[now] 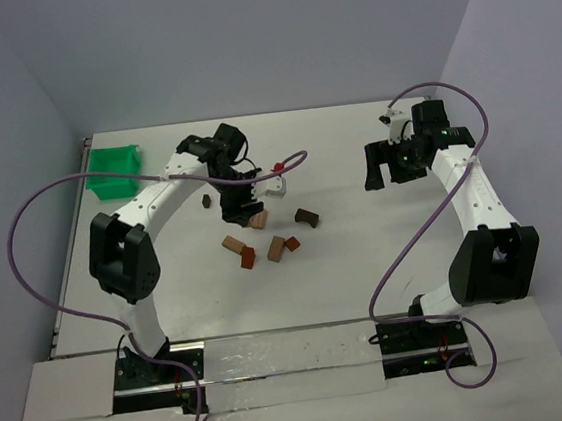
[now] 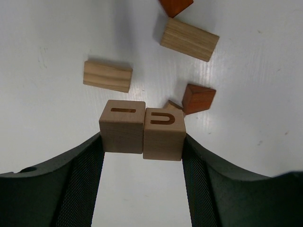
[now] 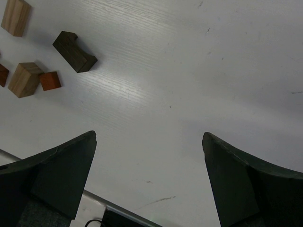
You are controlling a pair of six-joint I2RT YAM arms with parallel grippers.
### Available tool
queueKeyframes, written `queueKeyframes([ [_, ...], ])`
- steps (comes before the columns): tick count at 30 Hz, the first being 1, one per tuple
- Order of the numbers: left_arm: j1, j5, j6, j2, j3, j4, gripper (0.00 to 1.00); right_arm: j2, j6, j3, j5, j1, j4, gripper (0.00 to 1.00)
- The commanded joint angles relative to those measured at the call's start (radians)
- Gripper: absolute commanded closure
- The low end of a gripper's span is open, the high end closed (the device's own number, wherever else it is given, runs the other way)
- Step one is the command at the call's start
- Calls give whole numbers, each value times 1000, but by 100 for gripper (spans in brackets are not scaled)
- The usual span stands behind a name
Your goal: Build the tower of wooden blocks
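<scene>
The wood block tower is out of view; only loose blocks show. My left gripper (image 2: pixel 142 142) (image 1: pixel 236 210) is shut on two tan cubes side by side, one (image 2: pixel 122 126) marked with a bar and one (image 2: pixel 163 134) marked with a U. Its fingers press their outer faces. I cannot tell whether the cubes touch the table. Beyond them lie two tan blocks and a reddish-brown block (image 2: pixel 199 98). My right gripper (image 1: pixel 387 164) (image 3: pixel 149 136) hangs open at the far right with nothing between its fingers.
More loose blocks lie at mid-table: tan (image 1: pixel 232 243), reddish-brown (image 1: pixel 249 258), tan (image 1: pixel 277 247) and a dark brown notched one (image 1: pixel 307 217) (image 3: pixel 74 51). A green plastic bin (image 1: pixel 116 172) stands at the far left edge.
</scene>
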Motion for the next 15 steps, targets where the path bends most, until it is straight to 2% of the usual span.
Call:
queueKeyframes([
  [1, 49, 117, 249, 54, 123, -141, 100, -42, -26, 10, 24, -12, -2, 0],
  [8, 68, 74, 411, 144, 200, -212, 100, -55, -66, -31, 39, -40, -17, 0],
  [15, 73, 51, 413, 215, 217, -162, 100, -22, -92, -14, 65, -69, -33, 0],
])
